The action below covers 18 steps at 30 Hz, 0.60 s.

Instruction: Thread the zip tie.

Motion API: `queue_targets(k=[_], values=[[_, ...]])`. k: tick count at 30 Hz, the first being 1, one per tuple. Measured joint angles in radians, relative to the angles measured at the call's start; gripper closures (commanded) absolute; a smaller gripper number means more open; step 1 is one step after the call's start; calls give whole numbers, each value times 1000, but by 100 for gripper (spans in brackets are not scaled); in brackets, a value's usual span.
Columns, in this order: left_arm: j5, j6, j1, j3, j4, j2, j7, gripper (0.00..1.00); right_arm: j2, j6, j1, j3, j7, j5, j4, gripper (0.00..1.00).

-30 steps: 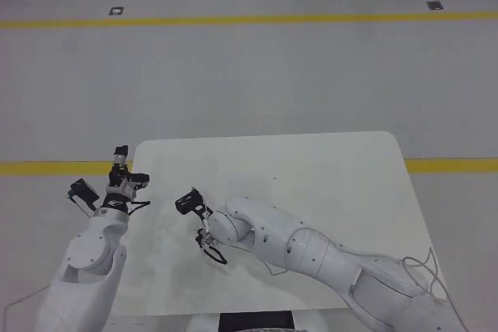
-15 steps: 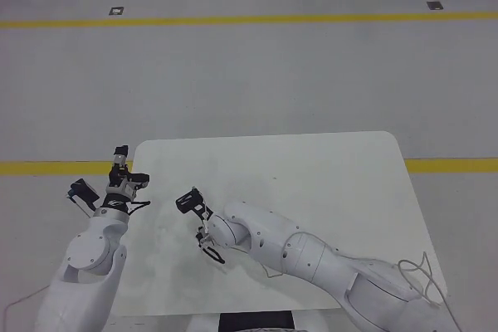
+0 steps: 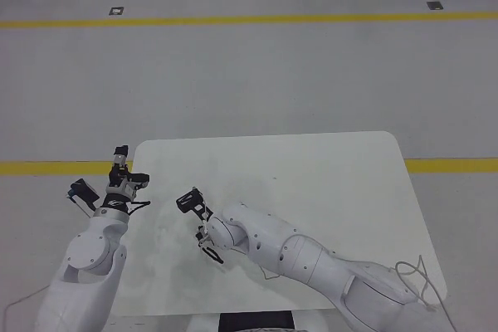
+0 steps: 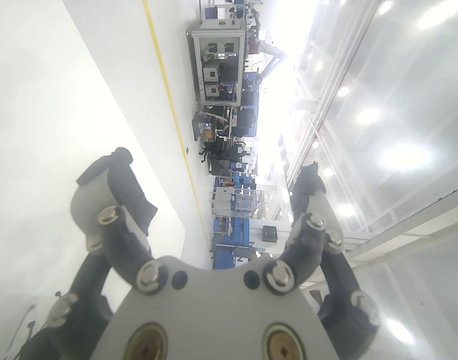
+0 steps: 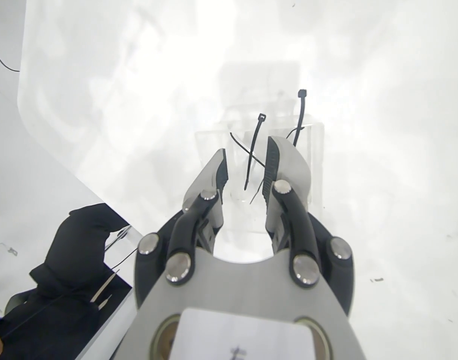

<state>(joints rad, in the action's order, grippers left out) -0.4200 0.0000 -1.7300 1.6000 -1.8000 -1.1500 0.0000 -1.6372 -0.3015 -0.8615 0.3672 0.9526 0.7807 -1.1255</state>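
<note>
Wide white surface (image 3: 332,166) carries the work. Over its near-left part the right gripper (image 5: 247,153) hangs nose-down above a clear holder (image 5: 312,174); its fingers (image 5: 223,174) are partly open and hold nothing. At the surface's left edge the left gripper (image 4: 214,166) is spread wide, empty, aimed away from the work.

In the holder one black zip tie (image 5: 256,132) stands between the right fingers, long axis roughly along them, head end farthest from the wrist. A second tie (image 5: 301,114) stands just outside one finger.

Right arm is far nearer; judged that closing would pinch the strap mid-length.
</note>
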Motion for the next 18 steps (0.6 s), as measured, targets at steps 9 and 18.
queue_targets(k=[9, 18], values=[[0, 0, 0, 0, 0, 0, 0, 0, -13, 31, -7, 19, 1, 6, 35, 79], [0, 0, 0, 0, 0, 0, 0, 0, -31, 76, -3, 42, -9, -16, 91, 100]])
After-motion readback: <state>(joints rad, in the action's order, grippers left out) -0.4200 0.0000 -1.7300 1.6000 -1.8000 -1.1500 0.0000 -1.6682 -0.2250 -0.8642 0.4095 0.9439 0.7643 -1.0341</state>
